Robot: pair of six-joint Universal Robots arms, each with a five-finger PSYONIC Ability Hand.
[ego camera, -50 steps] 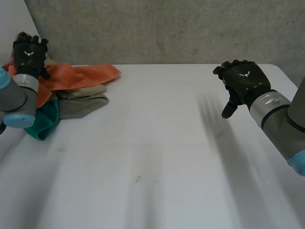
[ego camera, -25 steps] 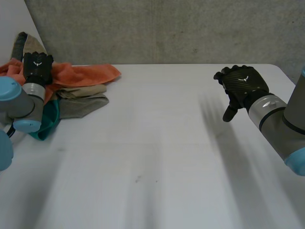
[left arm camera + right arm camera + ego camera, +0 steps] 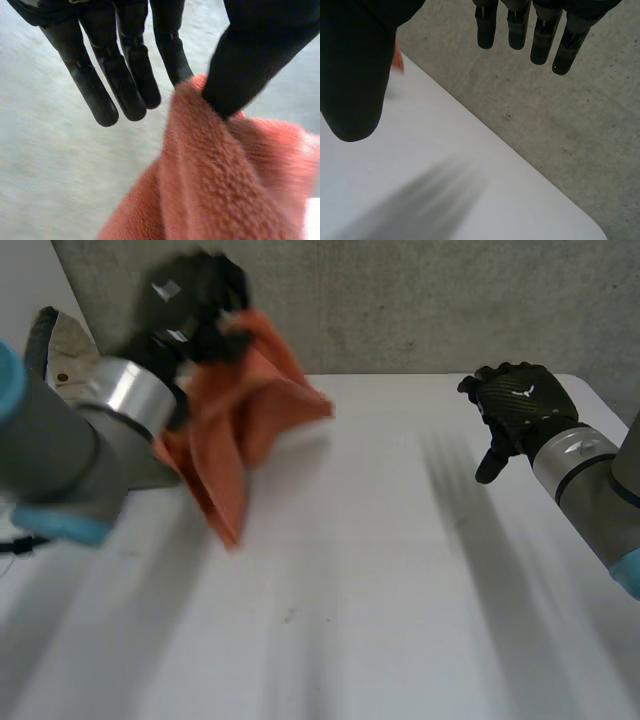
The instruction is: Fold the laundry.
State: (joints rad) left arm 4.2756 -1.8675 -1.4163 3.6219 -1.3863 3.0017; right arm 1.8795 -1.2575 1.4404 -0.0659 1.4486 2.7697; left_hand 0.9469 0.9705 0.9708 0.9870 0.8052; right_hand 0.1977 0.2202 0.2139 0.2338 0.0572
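Above the far left side of the white table [image 3: 380, 590], the left hand [image 3: 195, 295] pinches a corner of an orange terry towel [image 3: 250, 410] between thumb and fingers. The towel hangs below it in blurred folds. A beige cloth [image 3: 70, 345] peeks out behind the grey left arm [image 3: 50, 455], which hides most of it. Near the far right corner the right hand [image 3: 520, 405] hovers with straight fingers spread from the thumb, holding nothing. A concrete wall [image 3: 400, 300] stands behind.

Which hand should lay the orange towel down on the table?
Left. The left hand pinches the orange towel and holds it above the table. The right hand hangs apart, open, holding nothing.
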